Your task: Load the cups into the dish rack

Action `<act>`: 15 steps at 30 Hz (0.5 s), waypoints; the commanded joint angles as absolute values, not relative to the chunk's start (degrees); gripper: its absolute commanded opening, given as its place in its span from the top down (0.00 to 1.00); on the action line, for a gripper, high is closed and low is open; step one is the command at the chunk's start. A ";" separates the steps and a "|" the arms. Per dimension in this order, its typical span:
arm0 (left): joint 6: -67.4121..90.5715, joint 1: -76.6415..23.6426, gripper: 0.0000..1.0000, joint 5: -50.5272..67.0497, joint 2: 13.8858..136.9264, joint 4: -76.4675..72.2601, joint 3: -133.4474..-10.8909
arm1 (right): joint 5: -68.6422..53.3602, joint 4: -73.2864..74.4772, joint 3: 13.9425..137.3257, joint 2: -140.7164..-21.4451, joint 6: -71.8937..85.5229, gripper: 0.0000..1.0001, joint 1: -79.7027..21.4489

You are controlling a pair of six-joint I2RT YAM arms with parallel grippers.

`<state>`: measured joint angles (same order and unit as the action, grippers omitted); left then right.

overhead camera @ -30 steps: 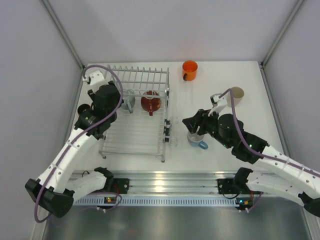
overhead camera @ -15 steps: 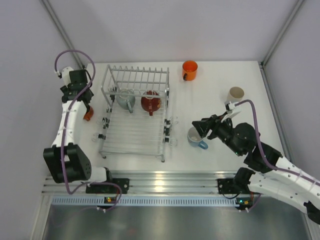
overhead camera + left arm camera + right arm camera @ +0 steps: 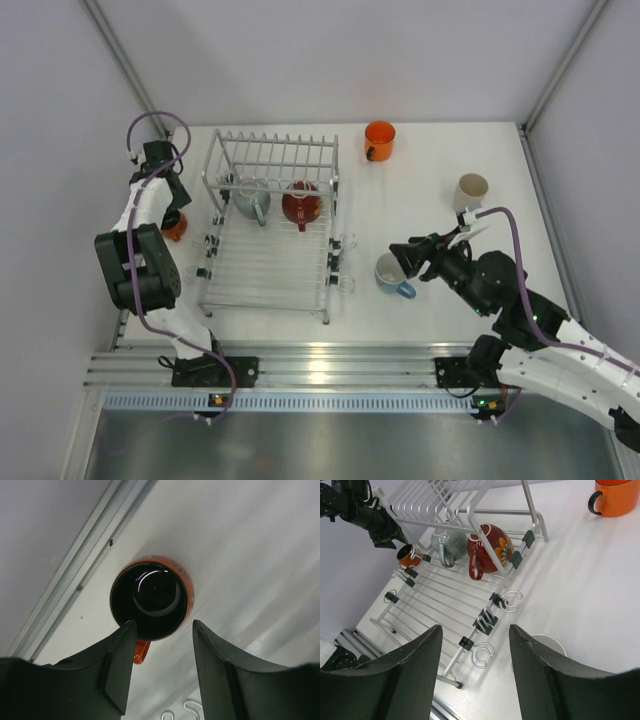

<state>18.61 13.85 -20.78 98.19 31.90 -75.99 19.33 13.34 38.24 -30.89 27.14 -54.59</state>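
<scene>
The dish rack (image 3: 270, 265) holds a grey-beige mug (image 3: 249, 197) and a red mug (image 3: 301, 205) on their sides by the tines. A dark red-orange mug (image 3: 150, 596) stands upright left of the rack; my left gripper (image 3: 161, 630) is open just above it, fingertips level with its near rim, not closed on it. My right gripper (image 3: 475, 630) hangs open over the table beside the rack's right edge. The light blue mug (image 3: 392, 275) stands just below its tips, its white rim (image 3: 547, 642) partly hidden by one finger. A bright orange mug (image 3: 380, 140) stands at the back.
A pale cup (image 3: 471, 189) stands near the right edge of the table. The enclosure's wall and metal rail (image 3: 75, 575) run close behind the dark red-orange mug. Wire hooks (image 3: 482, 655) stick out from the rack's right side.
My left arm swung from over the rack to its left side, above the dark red-orange mug. My right gripper drew back slightly right of the light blue mug. No mug moved.
</scene>
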 commanded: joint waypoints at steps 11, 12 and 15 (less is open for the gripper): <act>16.00 13.89 0.52 -18.72 108.45 32.52 -82.35 | 21.18 12.66 38.85 -30.32 24.43 0.43 -54.76; 16.00 13.89 0.53 -19.07 108.81 32.95 -82.70 | 21.18 12.66 38.93 -30.41 24.26 0.43 -54.76; 16.08 13.89 0.62 -21.00 108.99 33.75 -83.23 | 21.09 12.22 38.76 -30.59 24.34 0.43 -54.76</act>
